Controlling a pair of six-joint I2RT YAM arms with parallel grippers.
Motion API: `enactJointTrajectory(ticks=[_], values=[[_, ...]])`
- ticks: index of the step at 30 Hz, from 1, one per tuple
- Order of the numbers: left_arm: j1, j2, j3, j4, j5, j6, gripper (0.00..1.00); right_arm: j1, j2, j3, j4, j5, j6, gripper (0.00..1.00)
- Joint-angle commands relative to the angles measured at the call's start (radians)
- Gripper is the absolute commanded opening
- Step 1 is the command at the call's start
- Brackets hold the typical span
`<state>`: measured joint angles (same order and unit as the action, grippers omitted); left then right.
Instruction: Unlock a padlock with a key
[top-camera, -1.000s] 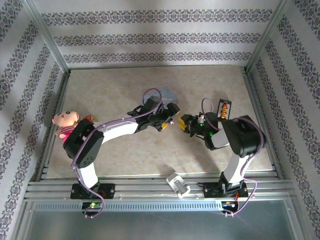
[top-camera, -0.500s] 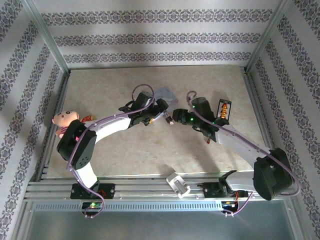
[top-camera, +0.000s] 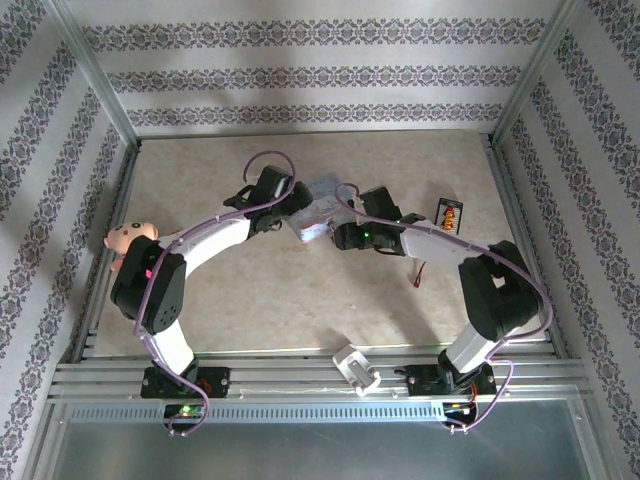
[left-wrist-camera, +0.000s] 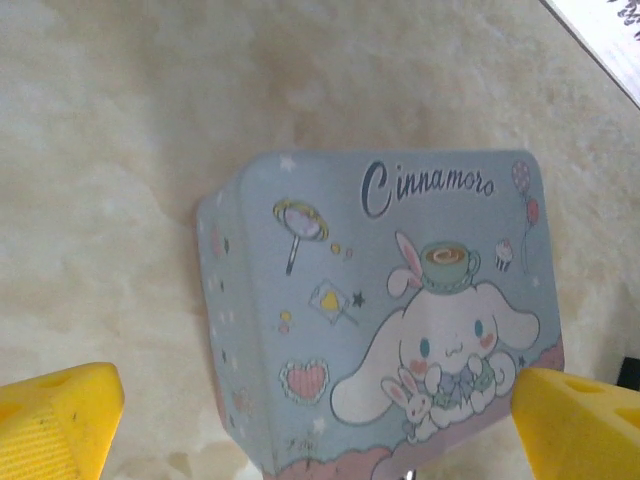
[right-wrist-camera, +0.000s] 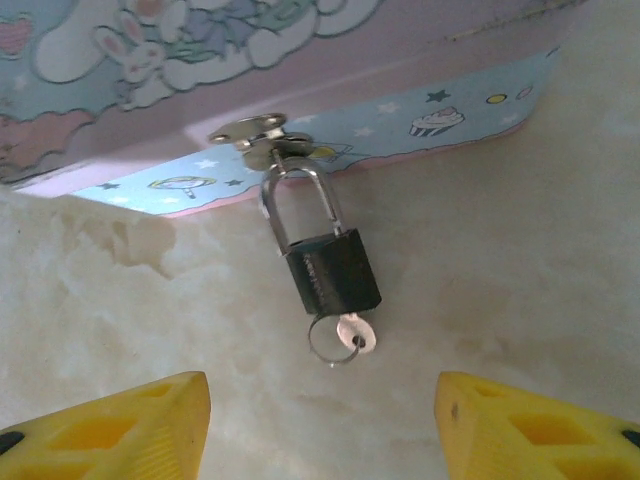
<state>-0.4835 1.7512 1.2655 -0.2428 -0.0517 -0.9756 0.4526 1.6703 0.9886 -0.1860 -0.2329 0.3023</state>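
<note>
The padlock (right-wrist-camera: 333, 270) is a small black body lying on the table, its silvery shackle (right-wrist-camera: 300, 205) hooked through the clasp of a pale blue cartoon tin (right-wrist-camera: 300, 60). The key (right-wrist-camera: 352, 335), a small pale metal head with a wire ring, sticks out of the padlock's lower end. My right gripper (right-wrist-camera: 325, 430) is open, its yellow fingers (right-wrist-camera: 130, 430) a short way before the key with bare table between them. My left gripper (left-wrist-camera: 320, 430) is open over the tin (left-wrist-camera: 390, 300), its fingers (left-wrist-camera: 55, 425) spread narrower than the lid. From above, both grippers (top-camera: 300, 212) (top-camera: 335, 236) meet at the tin (top-camera: 325, 192).
A pink plush doll (top-camera: 130, 240) lies at the table's left edge beside the left arm. A black and orange item (top-camera: 450, 215) sits behind the right arm. A white boxy piece (top-camera: 355, 368) rests on the near rail. Metal frame posts (top-camera: 100, 90) border the table.
The left gripper has moved back and to the left, up to the tin. The right arm stretched out and folded again, and its jaws stand wider.
</note>
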Motion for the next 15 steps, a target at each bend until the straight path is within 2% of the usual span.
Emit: enactJointTrajectory(ticks=[1,5,13,15], values=[[0.011,0.047,0.071,-0.091,-0.044,0.096,0.99,-0.055,0.054,0.019,0.044,-0.171,-0.003,0.59],[0.012,0.091,0.116,-0.136,-0.078,0.128,0.99,-0.073,0.105,0.050,0.060,-0.234,-0.035,0.55],[0.018,0.166,0.196,-0.223,-0.117,0.161,0.99,-0.074,0.176,0.070,0.071,-0.232,-0.071,0.54],[0.018,0.176,0.202,-0.224,-0.116,0.159,0.99,-0.075,0.196,0.077,0.079,-0.224,-0.072,0.51]])
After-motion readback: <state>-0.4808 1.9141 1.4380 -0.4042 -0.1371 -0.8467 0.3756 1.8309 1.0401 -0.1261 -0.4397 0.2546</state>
